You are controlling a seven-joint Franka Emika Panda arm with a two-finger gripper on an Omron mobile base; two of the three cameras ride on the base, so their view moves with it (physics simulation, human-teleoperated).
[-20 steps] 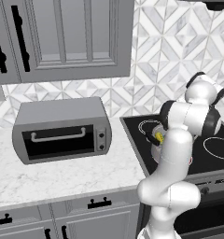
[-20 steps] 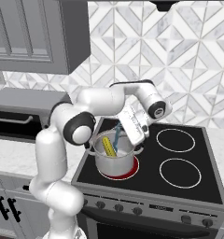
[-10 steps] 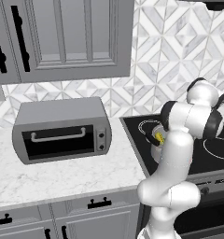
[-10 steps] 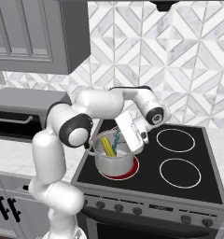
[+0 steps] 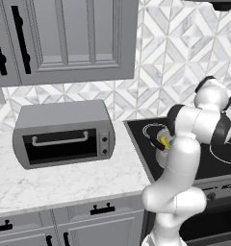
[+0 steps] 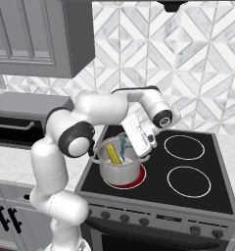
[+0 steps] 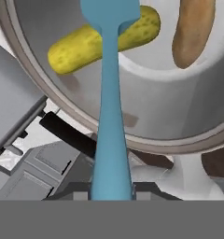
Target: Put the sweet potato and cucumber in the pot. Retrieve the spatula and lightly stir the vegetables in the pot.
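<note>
The steel pot point(image 6: 120, 170) stands on the front left burner, over a red ring. Inside it the yellow-green cucumber point(image 7: 100, 39) lies across the bottom, and the orange-brown sweet potato point(image 7: 193, 30) lies beside it. My gripper point(image 7: 111, 193) hangs just above the pot's rim point(image 7: 48, 100), shut on the handle of the light-blue spatula point(image 7: 110, 116). The spatula's head reaches down into the pot and lies over the cucumber. From the right base view the cucumber point(image 6: 113, 154) and the spatula point(image 6: 123, 145) show inside the pot, under my white hand. The left base view gives a glimpse of the cucumber point(image 5: 164, 142) behind my arm.
A grey toaster oven point(image 5: 64, 134) sits on the marble counter point(image 5: 64, 185) left of the black stove point(image 6: 207, 196). Two unlit burners point(image 6: 185, 147) lie to the pot's right. Grey wall cabinets point(image 5: 64, 38) hang above the counter.
My wrist has swung slightly right and down over the pot, and the spatula has shifted a little inside it. The vegetables stay in the pot.
</note>
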